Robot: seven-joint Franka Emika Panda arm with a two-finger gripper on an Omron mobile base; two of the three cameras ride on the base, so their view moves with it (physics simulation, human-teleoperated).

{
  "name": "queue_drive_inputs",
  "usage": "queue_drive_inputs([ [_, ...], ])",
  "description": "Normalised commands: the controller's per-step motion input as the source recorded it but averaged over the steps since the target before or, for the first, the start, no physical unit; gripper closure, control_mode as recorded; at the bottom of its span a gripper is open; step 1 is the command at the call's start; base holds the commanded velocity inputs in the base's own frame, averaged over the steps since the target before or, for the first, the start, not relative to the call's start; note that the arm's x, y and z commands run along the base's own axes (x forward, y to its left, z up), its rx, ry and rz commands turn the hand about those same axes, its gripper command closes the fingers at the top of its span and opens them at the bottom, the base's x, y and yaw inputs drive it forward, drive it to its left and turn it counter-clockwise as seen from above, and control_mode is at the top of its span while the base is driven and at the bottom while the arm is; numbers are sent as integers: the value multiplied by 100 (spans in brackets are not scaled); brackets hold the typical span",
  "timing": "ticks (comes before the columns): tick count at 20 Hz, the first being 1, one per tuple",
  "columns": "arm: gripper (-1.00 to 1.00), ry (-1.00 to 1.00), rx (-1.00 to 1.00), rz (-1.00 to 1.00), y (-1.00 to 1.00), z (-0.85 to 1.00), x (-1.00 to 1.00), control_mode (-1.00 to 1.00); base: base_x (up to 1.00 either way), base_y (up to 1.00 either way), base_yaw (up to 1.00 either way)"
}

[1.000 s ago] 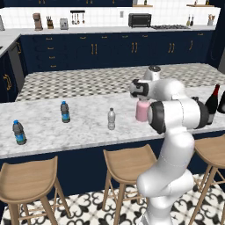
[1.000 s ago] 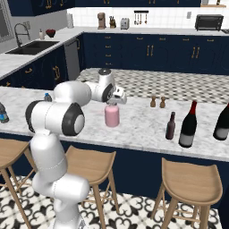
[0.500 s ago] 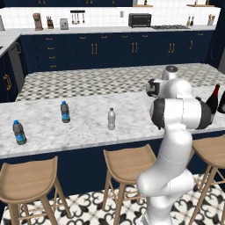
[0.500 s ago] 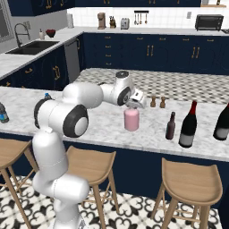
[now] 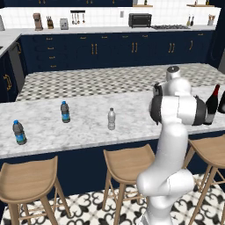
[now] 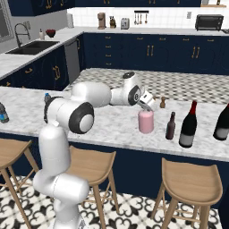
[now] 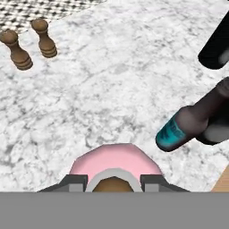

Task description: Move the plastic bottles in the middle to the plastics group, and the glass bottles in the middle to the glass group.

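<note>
Gripper (image 6: 146, 105) pinches the stoppered neck of the squat pink bottle (image 6: 146, 121), fingers either side of the neck in the hand view; whether the bottle rests on the marble counter (image 6: 112, 127) or hangs just above it cannot be told. Just right of it stands the small dark brown bottle (image 6: 171, 126), then two tall red-foil wine bottles (image 6: 188, 125), with two wooden shakers (image 7: 29, 44) behind. Far left, the clear white-capped water bottle (image 5: 111, 119) stands apart from two blue-labelled water bottles (image 5: 65, 112).
</note>
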Motion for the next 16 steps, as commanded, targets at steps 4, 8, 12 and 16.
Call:
queue_drive_inputs([
  [4,100,-4,0,-25,-45,-1,24,-100,0,0,0],
  [8,100,-2,0,-21,-41,-2,25,-100,0,0,0],
  [12,100,-6,0,-19,-34,-6,11,-100,0,0,0],
  [16,100,-8,0,-15,-33,-5,28,-100,0,0,0],
])
